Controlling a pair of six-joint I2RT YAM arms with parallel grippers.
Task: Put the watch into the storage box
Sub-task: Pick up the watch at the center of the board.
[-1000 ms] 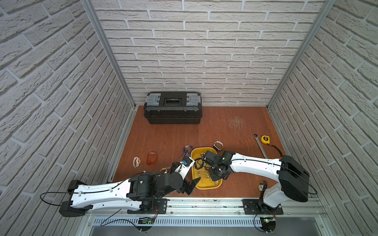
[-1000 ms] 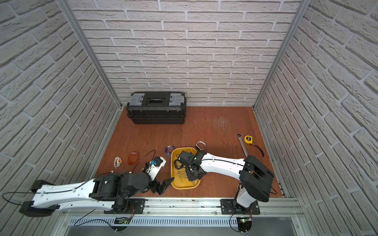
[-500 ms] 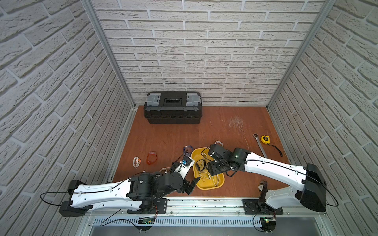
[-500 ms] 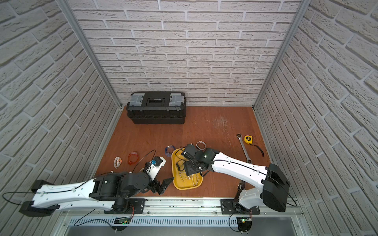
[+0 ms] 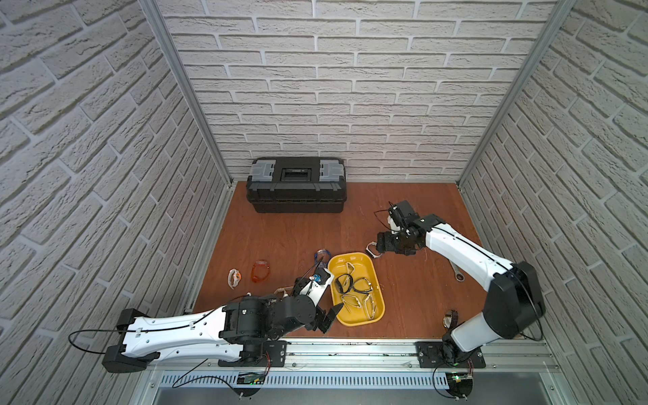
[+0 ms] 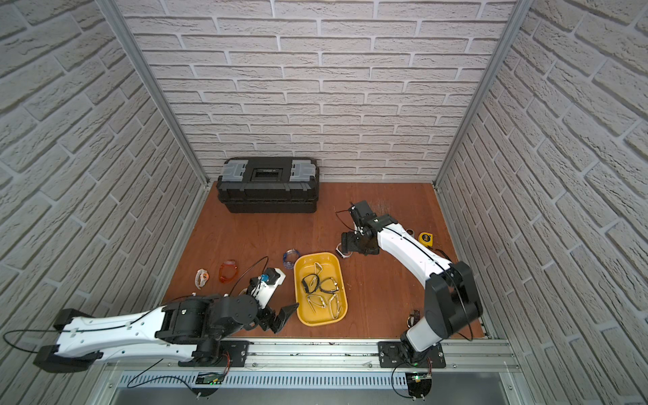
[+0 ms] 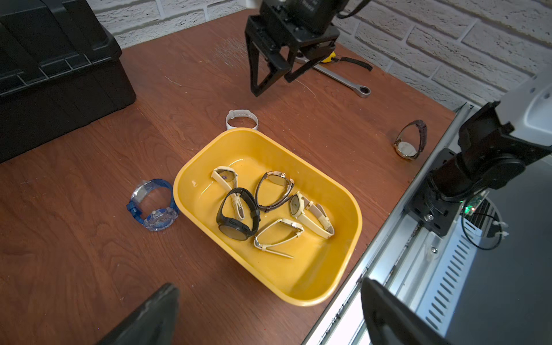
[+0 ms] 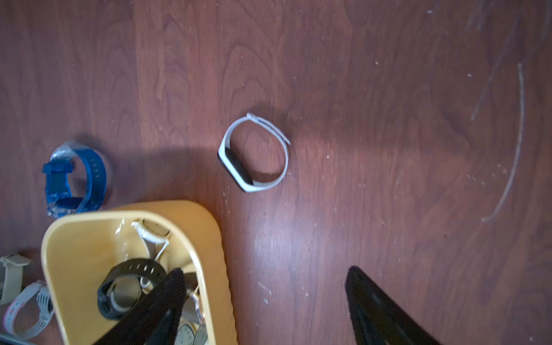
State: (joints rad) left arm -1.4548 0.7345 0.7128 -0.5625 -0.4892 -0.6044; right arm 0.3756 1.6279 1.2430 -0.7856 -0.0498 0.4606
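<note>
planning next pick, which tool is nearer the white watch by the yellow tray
Right. The right tool hovers beyond the white watch; the left tool is at the tray's opposite end.

Quick tally, folks. Yellow tray (image 7: 268, 146): one. Watches in it: five. That's three cream watches (image 7: 310, 216), black watch (image 7: 237, 230), dark-strap watch (image 7: 277, 177).

Loose on table (image 5: 403, 291): seven.
- white band (image 8: 237, 165), far of tray
- blue watch (image 7: 158, 219), at tray's far-left corner
- orange watch (image 5: 260, 279) and white-orange watch (image 5: 234, 278), further left
- brown watch (image 7: 406, 149), near right
- beige watch (image 8: 12, 277) and pink-grey watch (image 8: 43, 300), half-seen by tray

Black toolbox (image 5: 296, 189): one. Wrench (image 7: 343, 79): one. Tape measure (image 6: 425, 238): one.
</note>
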